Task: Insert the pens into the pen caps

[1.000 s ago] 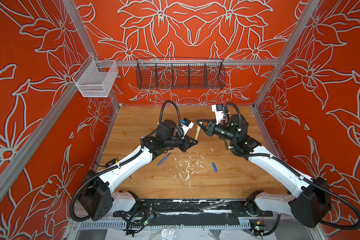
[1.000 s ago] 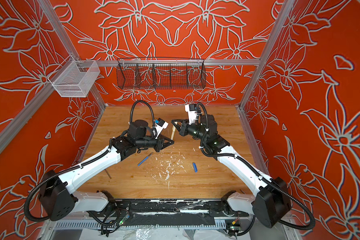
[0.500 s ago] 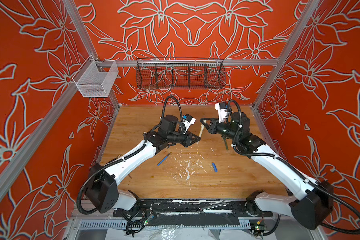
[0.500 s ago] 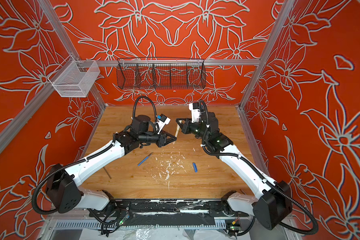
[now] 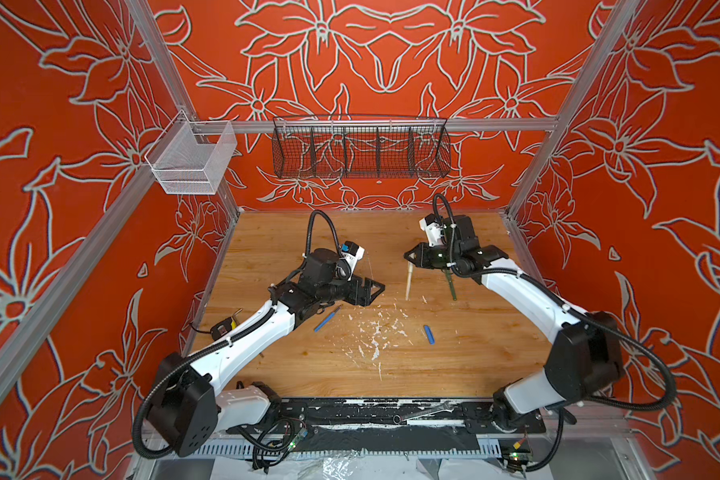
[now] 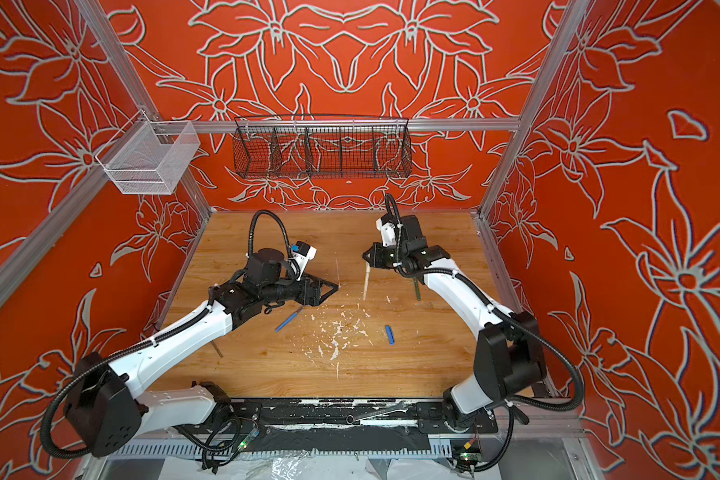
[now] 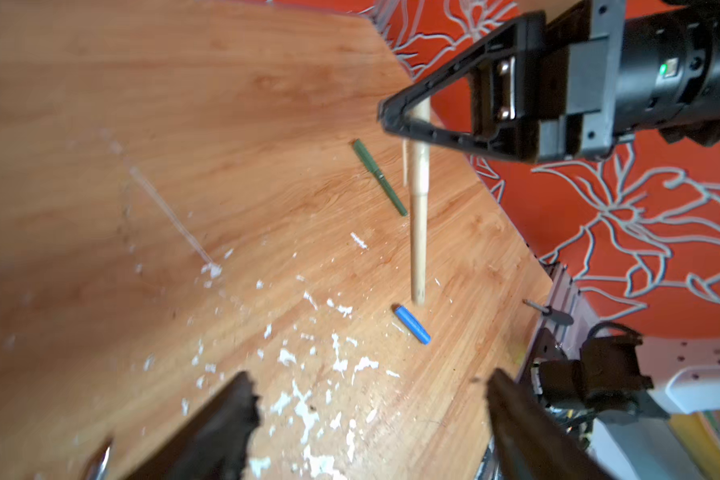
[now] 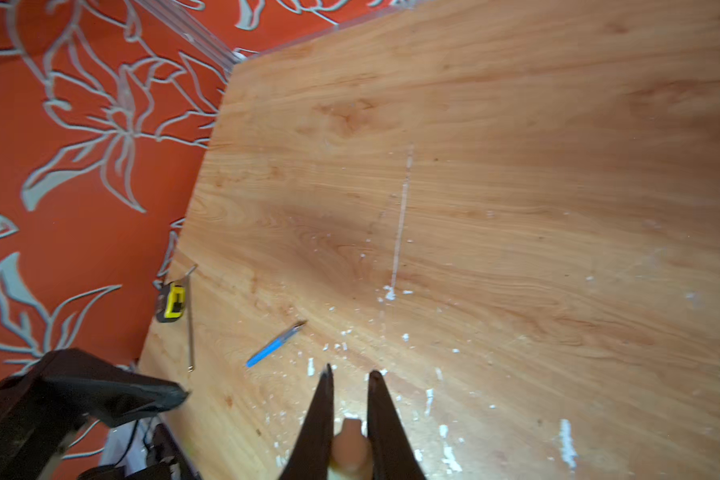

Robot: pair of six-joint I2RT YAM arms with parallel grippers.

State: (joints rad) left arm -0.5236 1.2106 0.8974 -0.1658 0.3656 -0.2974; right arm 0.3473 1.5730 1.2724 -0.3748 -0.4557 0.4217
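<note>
My right gripper (image 5: 409,261) (image 6: 366,258) (image 8: 352,374) is shut on the thick capped end of the beige pen (image 5: 408,284) (image 6: 366,284) (image 7: 418,232), which hangs down over the table. My left gripper (image 5: 376,286) (image 6: 331,288) (image 7: 371,415) stands open and empty to the pen's left. The blue pen (image 5: 327,319) (image 6: 288,322) (image 8: 274,345) lies below the left gripper. A blue pen cap (image 5: 429,334) (image 6: 389,334) (image 7: 412,324) lies alone towards the front. The olive green pen (image 5: 451,286) (image 6: 417,289) (image 7: 378,180) lies under the right wrist, with a thicker end.
White flakes (image 5: 371,338) are scattered over the middle of the wooden table (image 5: 275,249). A yellow tape measure (image 5: 225,328) (image 8: 171,301) sits at the left edge. A black wire basket (image 5: 360,147) and a white mesh basket (image 5: 190,160) hang on the walls.
The left gripper has opened, let go of the beige pen and drawn slightly back. The pen now hangs from the right gripper alone, which has shifted a little right.
</note>
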